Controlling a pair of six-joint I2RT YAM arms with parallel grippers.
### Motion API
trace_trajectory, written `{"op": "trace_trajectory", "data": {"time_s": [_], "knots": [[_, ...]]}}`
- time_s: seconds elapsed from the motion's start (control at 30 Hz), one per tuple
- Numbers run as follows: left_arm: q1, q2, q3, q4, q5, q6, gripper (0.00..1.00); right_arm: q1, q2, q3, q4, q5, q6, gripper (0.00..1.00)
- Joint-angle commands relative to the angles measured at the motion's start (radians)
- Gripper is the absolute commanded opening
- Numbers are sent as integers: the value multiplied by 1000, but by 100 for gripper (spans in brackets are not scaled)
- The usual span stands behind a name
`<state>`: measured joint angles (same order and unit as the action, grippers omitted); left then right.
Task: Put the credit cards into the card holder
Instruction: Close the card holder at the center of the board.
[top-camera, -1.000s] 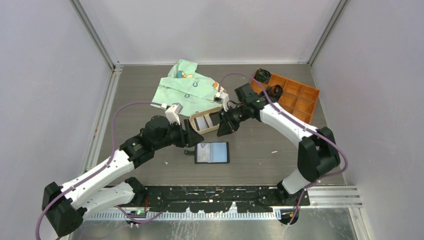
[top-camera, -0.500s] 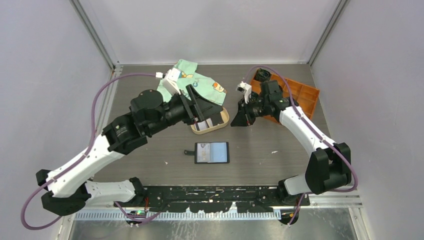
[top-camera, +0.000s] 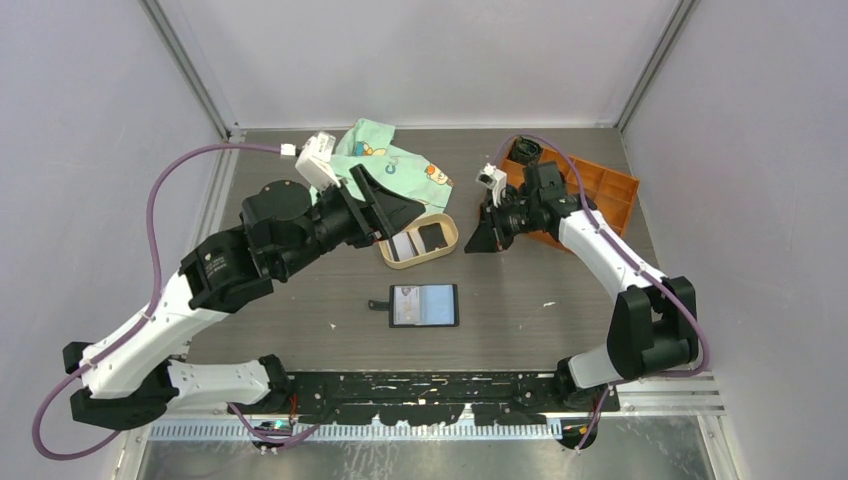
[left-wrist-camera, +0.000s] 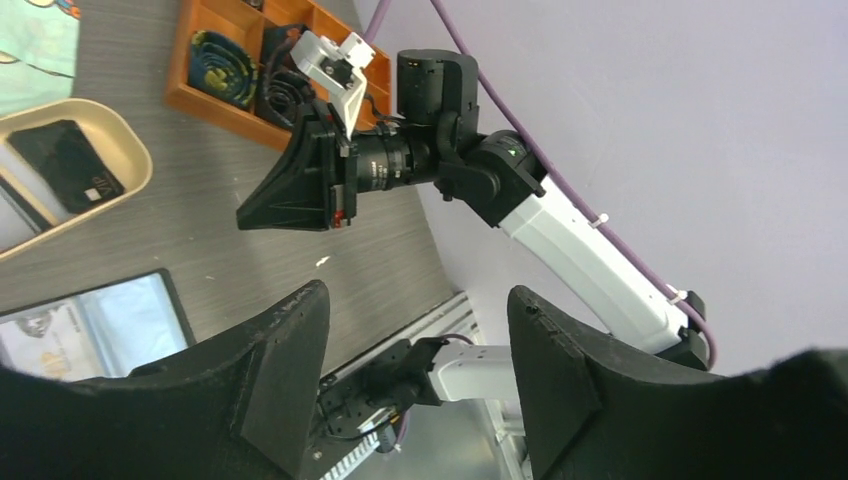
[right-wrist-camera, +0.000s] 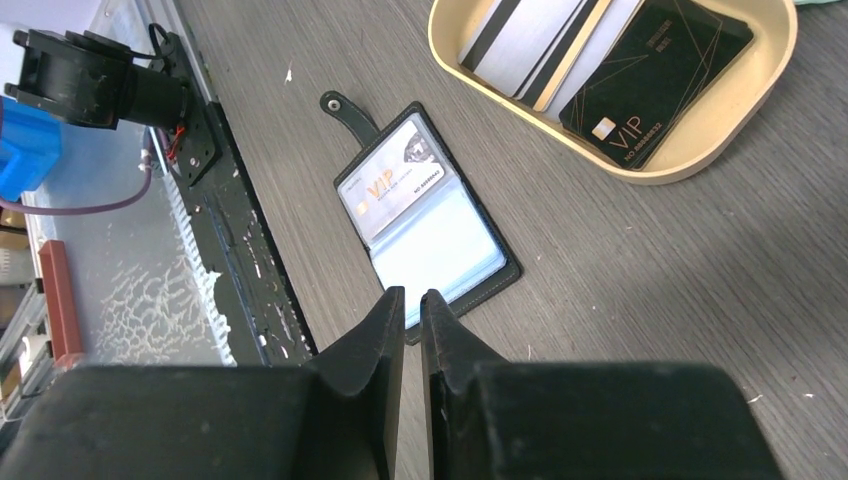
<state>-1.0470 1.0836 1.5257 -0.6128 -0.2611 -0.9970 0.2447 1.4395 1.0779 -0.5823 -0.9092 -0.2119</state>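
On the grey table (top-camera: 540, 270) the holder (right-wrist-camera: 425, 220) lies open near centre, pockets up to receive. The cards (right-wrist-camera: 650, 80) wait in the tray (right-wrist-camera: 700, 165) just beyond. The left gripper (left-wrist-camera: 415, 310), spread and empty, hangs high above the table. The right gripper (right-wrist-camera: 412, 300), pressed together, stands aside.

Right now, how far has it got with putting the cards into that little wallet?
One card already sits in the open card holder. Nothing is in hand: the left end effector is open and empty, the right end effector shut on nothing. Left: the pale cards and a black card in the tan tray.
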Motion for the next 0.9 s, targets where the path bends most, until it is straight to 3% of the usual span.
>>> {"op": "trace_trajectory", "data": {"time_s": [0.0, 0.07, 0.2, 0.3, 0.37, 0.57, 0.7, 0.87], "knots": [[0, -30, -11, -12, -70, 68, 68, 15, 3, -1, 45, -26, -16, 18], [1, -67, -111, 18, -99, 113, 73, 33, 2, -7, 52, -13, -24, 17], [9, -217, -463, 210, -127, 312, 82, 66, -2, -47, 103, 29, -36, 17], [49, -310, -694, 310, -91, 445, 81, 95, 2, -58, 112, 49, -56, 17], [96, -340, -800, 325, -67, 456, 80, 128, 3, -63, 112, 88, -79, 17], [197, -321, -966, 321, -55, 404, 75, 193, 71, -72, 107, 171, -130, 18], [249, -277, -1052, 400, 38, 351, 73, 249, 134, -50, 70, 231, -173, 18], [310, -197, -1105, 520, 174, 291, 55, 299, 187, -26, 36, 277, -201, 18]]}}
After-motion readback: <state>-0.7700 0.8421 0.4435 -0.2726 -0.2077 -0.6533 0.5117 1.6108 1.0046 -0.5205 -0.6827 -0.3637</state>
